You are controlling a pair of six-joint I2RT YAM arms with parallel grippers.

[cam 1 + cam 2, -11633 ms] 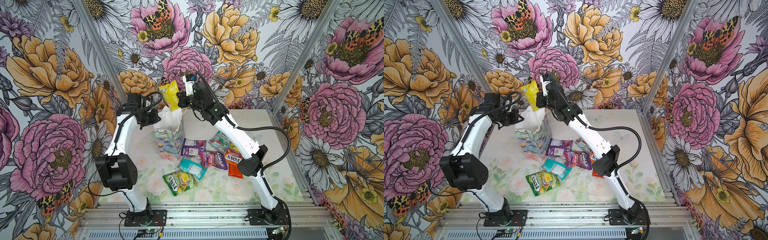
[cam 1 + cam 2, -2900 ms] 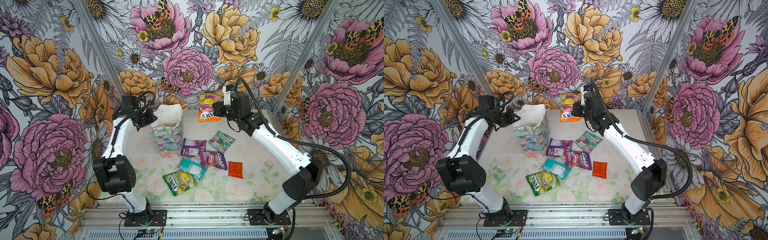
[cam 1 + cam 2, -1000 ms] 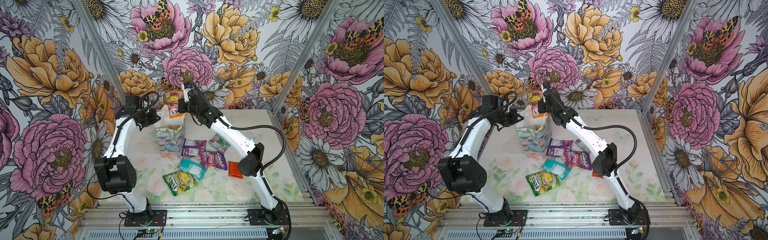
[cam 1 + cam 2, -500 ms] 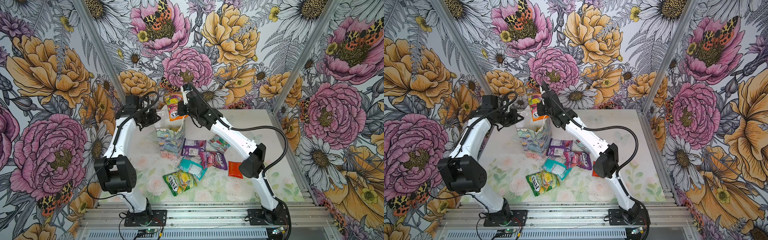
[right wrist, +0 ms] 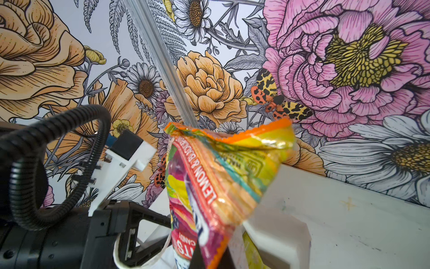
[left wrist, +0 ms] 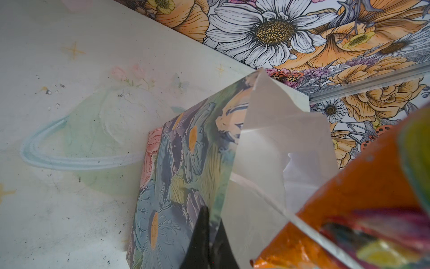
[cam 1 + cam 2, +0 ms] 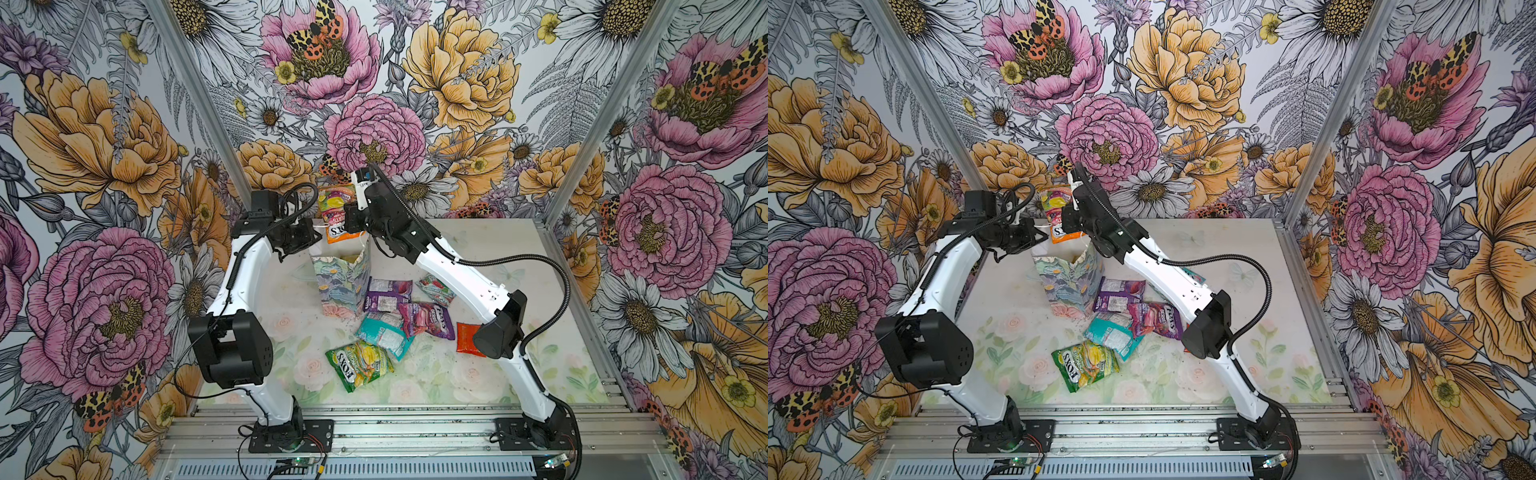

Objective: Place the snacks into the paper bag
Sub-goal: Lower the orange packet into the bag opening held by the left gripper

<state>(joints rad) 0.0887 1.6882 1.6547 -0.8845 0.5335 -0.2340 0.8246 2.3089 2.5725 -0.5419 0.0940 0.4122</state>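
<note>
My right gripper [image 7: 350, 217] is clamped tight on one side edge of the orange packet [image 7: 335, 208]. The packet hangs in the air over the far rim of the paper bag [image 7: 338, 284], with its lower crimped edge just above the mouth and not inside. My left gripper [image 7: 316, 235] is pinched closed on the bag's left wall close to the rim. In the left wrist view one finger [image 6: 199, 235] lies on the printed outside and the other on the white inside, and the mouth stands open upward. A yellow wrapper [image 7: 354, 258] shows inside it. The bag is upright toward the back left of the table [image 7: 490, 249], near the back wall [image 7: 374, 124]. I have little room there, because my two grippers face each other across the mouth and the packet fills most of the gap between them. On the bag's right, the purple packet [image 7: 387, 294] lies just beside its base edge, and the red-green packet [image 7: 435, 289] lies past that, close under my right arm [image 7: 457, 270]. The magenta packet [image 7: 424, 320] and teal packet [image 7: 381, 332] overlap in front of them. The green packet [image 7: 359, 365] is nearest the table's front edge, and the red sachet [image 7: 466, 337] is partly hidden by my right elbow. The back right and front left of the table are open.
</note>
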